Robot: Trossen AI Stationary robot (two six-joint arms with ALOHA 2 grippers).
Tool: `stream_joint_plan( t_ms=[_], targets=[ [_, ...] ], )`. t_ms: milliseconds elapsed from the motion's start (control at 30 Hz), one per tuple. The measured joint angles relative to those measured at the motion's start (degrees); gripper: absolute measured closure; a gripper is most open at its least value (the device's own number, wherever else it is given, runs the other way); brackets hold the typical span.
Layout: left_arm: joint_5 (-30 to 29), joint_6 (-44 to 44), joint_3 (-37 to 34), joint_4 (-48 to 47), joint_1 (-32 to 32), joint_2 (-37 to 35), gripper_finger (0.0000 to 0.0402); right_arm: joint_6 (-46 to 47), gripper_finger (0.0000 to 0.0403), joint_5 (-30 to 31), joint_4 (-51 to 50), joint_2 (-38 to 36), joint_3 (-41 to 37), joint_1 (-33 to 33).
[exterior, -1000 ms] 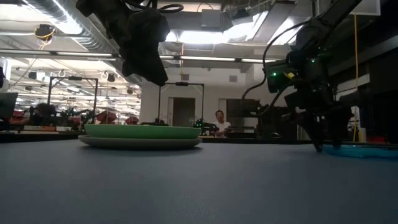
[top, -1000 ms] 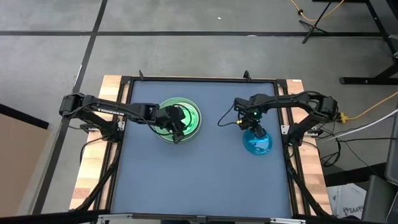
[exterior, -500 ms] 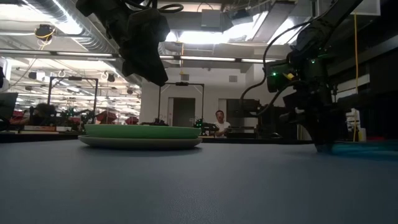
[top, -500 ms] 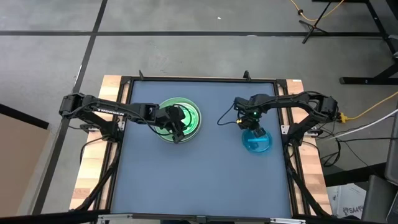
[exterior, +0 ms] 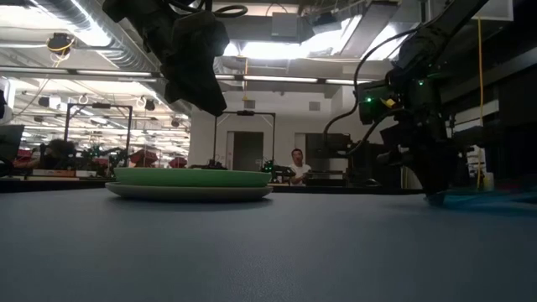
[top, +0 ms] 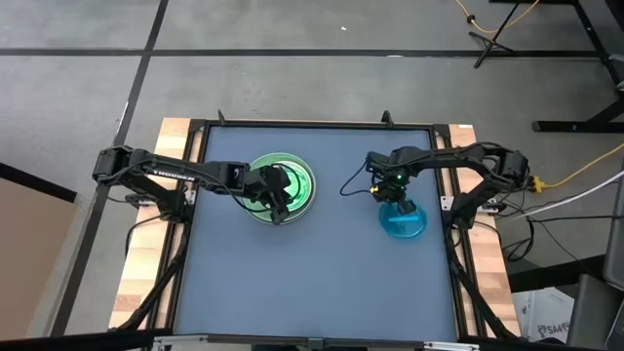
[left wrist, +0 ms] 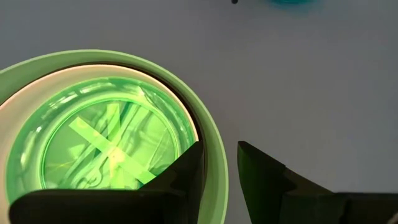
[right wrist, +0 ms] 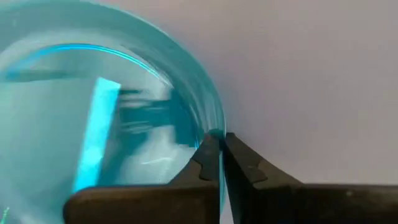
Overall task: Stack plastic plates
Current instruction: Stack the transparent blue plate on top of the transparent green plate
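Blue plate (right wrist: 93,112) rim in right gripper (right wrist: 219,155)

Greens and blues on a grey-blue tabletop (top: 312,283)

The stack shows a translucent green plate (left wrist: 112,149) glowing bright with pale crossed streaks, inside a light green plate (left wrist: 214,162); the translucent blue plate (right wrist: 93,118) is cyan; both hands are dark.

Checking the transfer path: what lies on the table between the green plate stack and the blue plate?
Only bare table lies between the green plate stack and the blue plate; the high view shows it.
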Motion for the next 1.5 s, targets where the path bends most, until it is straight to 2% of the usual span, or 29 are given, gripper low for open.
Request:
stream_joint_plan(
  t_ms=[667, 1000, 1200, 1500],
  targets=[
    [0.01, 1.84, 0.00, -2.88, 0.00, -1.50, 0.0310, 0.44, 0.0403, -3.96, -0.24, 0.13, 9.49, 0.04],
    [0.01, 7.48, 0.02, -3.98, 0.01, -11.34, 0.0310, 9.48, 0.0403, -3.98, 6.87, 0.04, 13.81, 0.04],
    [-1.46, 9.69, 0.02, -7.97, 0.00, -17.03, 0.0310, 15.21, 0.0403, -4.59, 10.61, 0.02, 15.88, 0.04],
    [-2.03, 15.13, -0.69, -10.69, 0.00, -22.38, 0.0310, 22.93, 0.0403, -4.94, 14.75, 0.02, 18.33, 0.04]
  ],
)
